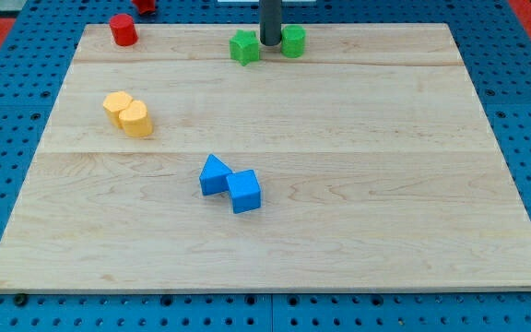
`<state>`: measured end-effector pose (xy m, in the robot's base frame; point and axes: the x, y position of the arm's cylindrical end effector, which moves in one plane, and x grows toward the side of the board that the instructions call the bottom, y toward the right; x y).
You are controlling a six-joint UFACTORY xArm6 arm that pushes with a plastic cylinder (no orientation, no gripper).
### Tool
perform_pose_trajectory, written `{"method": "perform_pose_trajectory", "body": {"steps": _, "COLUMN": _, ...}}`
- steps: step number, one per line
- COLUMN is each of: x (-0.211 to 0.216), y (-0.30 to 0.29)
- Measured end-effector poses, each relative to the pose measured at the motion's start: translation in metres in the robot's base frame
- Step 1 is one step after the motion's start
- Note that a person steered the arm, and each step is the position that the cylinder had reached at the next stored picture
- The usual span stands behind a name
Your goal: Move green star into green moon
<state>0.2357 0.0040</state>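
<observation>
The green star [244, 47] lies near the view's top edge of the wooden board [339, 240], a little left of centre. The green moon [293, 41] lies just to its right. My tip [271, 43] stands between the two green blocks, close to both. The dark rod rises from there out of the view's top.
A red cylinder [123, 29] sits at the top left corner, with another red block [144, 5] off the board above it. Two yellow blocks [128, 113] lie together at the left. A blue triangle [214, 174] and blue cube [244, 191] touch near the centre.
</observation>
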Motion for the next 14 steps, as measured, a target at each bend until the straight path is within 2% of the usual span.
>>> {"method": "perform_pose_trajectory", "body": {"steps": 1, "x": 0.030, "y": 0.005}}
{"method": "perform_pose_trajectory", "body": {"steps": 2, "x": 0.053, "y": -0.016}}
{"method": "perform_pose_trajectory", "body": {"steps": 3, "x": 0.060, "y": -0.100}}
{"method": "perform_pose_trajectory", "body": {"steps": 4, "x": 0.018, "y": -0.109}}
{"method": "perform_pose_trajectory", "body": {"steps": 5, "x": -0.014, "y": -0.069}}
{"method": "perform_pose_trajectory", "body": {"steps": 6, "x": -0.013, "y": -0.064}}
{"method": "perform_pose_trajectory", "body": {"steps": 7, "x": 0.018, "y": -0.091}}
{"method": "perform_pose_trajectory", "body": {"steps": 8, "x": 0.013, "y": -0.049}}
{"method": "perform_pose_trajectory", "body": {"steps": 9, "x": 0.008, "y": -0.033}}
{"method": "perform_pose_trajectory", "body": {"steps": 10, "x": 0.062, "y": -0.040}}
{"method": "perform_pose_trajectory", "body": {"steps": 11, "x": 0.150, "y": -0.015}}
{"method": "perform_pose_trajectory", "body": {"steps": 12, "x": 0.200, "y": -0.076}}
{"method": "perform_pose_trajectory", "body": {"steps": 13, "x": 0.233, "y": -0.143}}
{"method": "perform_pose_trajectory", "body": {"steps": 14, "x": 0.221, "y": -0.240}}
